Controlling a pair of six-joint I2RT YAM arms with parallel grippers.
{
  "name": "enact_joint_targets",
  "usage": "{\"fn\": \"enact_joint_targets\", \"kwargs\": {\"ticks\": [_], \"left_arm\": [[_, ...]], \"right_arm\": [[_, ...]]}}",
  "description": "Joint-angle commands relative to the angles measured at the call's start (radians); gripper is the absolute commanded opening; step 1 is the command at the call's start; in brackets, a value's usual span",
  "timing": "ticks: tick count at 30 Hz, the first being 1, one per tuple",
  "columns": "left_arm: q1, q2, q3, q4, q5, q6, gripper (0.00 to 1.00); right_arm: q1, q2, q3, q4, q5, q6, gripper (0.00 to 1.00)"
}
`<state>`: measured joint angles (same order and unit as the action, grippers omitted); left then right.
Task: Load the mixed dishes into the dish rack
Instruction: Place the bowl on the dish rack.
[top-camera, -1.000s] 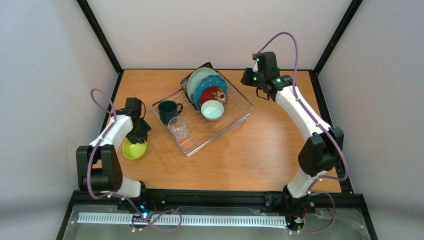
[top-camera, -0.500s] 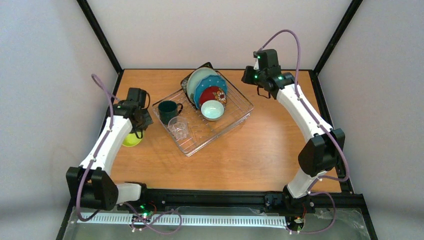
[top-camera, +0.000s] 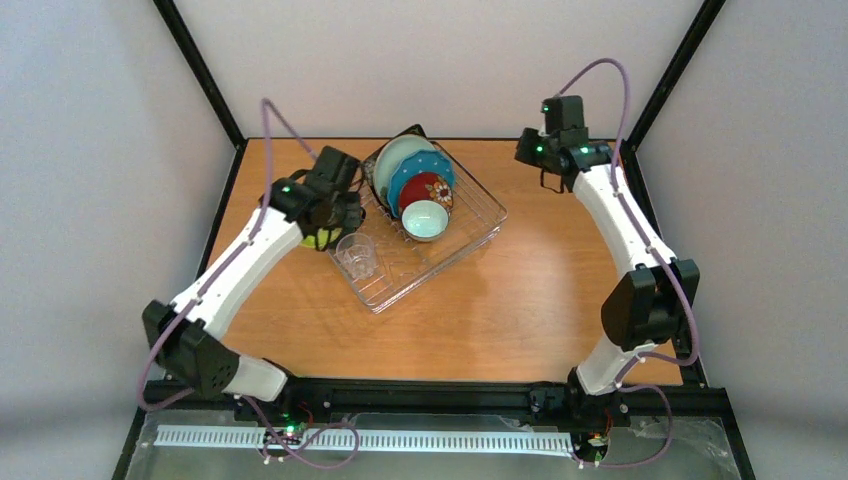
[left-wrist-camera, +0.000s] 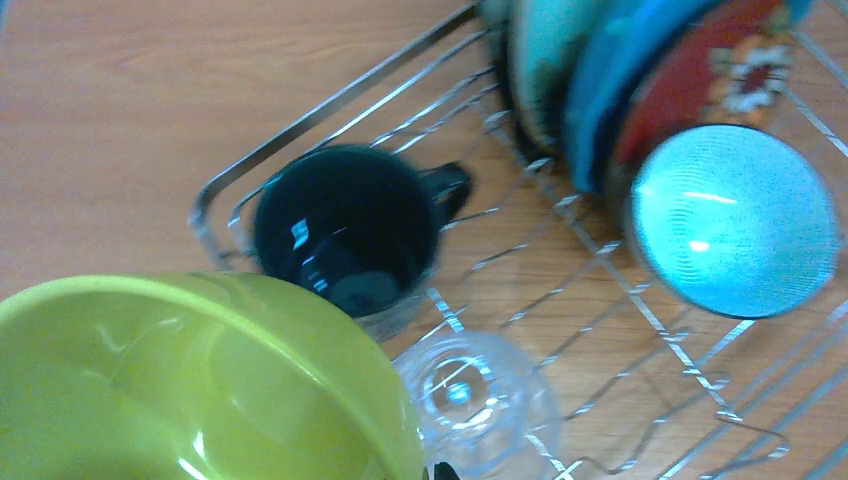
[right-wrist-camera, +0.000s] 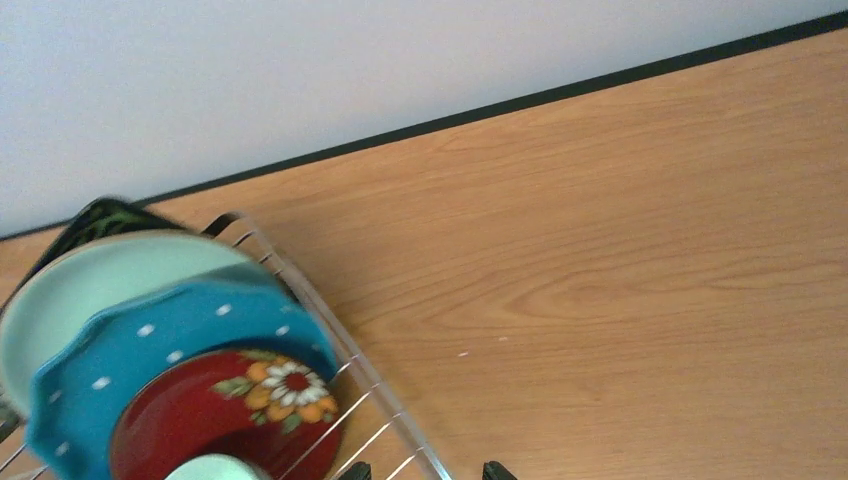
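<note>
At centre-left of the overhead frame, over the dish rack (left-wrist-camera: 340, 95), yellow-green bowl (left-wrist-camera: 180, 390) was clenched in left end effector (top-camera: 325, 225) above dark green mug (left-wrist-camera: 340, 225) and clear glass cup (left-wrist-camera: 478, 405); a straight descent risked striking either.

Dish rack (top-camera: 455, 240) on the table (top-camera: 520, 310), set askew, toward the far edge, mid-width. In its far corner, four plates on edge, back to front: square plate (top-camera: 412, 131), plain round plate (top-camera: 400, 152), dotted plate (top-camera: 425, 165), small floral plate (top-camera: 425, 188). Tilted bowl (top-camera: 426, 219) leans on the last, in front. Mug (left-wrist-camera: 345, 225) in rack's left corner; glass cup (top-camera: 356, 255) just nearside of it, in rack. Raised bowl (left-wrist-camera: 190, 390) above that left corner, partly over mug.
</note>
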<state>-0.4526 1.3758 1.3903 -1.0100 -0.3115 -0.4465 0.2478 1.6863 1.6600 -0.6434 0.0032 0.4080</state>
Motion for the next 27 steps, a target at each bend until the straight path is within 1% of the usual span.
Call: {"fn": "enact_joint_targets", "kwargs": {"ticks": [1, 8, 11, 13, 18, 20, 23, 27], "left_arm": [[-0.110, 0.113, 0.148, 0.029, -0.014, 0.128, 0.00], [-0.242, 0.345, 0.380, -0.007, 0.010, 0.278, 0.00], [-0.280, 0.443, 0.498, -0.041, 0.009, 0.332, 0.00], [-0.296, 0.487, 0.539, -0.038, 0.037, 0.364, 0.00], [-0.325, 0.532, 0.572, 0.000, 0.110, 0.403, 0.00], [-0.354, 0.541, 0.568, 0.023, 0.108, 0.434, 0.00], [-0.405, 0.541, 0.548, 0.080, 0.065, 0.480, 0.00], [-0.432, 0.544, 0.524, 0.141, 0.114, 0.518, 0.00]], "right_arm": [[-0.092, -0.041, 0.019, -0.042, 0.021, 0.022, 0.64], [-0.208, -0.037, -0.001, -0.069, 0.070, 0.047, 0.64], [-0.239, -0.041, -0.017, -0.064, 0.077, 0.061, 0.64], [-0.242, -0.040, -0.020, -0.061, 0.077, 0.068, 0.64], [-0.273, -0.037, -0.023, -0.059, 0.091, 0.080, 0.64], [-0.276, -0.035, -0.026, -0.060, 0.094, 0.084, 0.64], [-0.278, -0.035, -0.029, -0.059, 0.096, 0.088, 0.64], [-0.278, -0.037, -0.031, -0.060, 0.097, 0.091, 0.64]]}}
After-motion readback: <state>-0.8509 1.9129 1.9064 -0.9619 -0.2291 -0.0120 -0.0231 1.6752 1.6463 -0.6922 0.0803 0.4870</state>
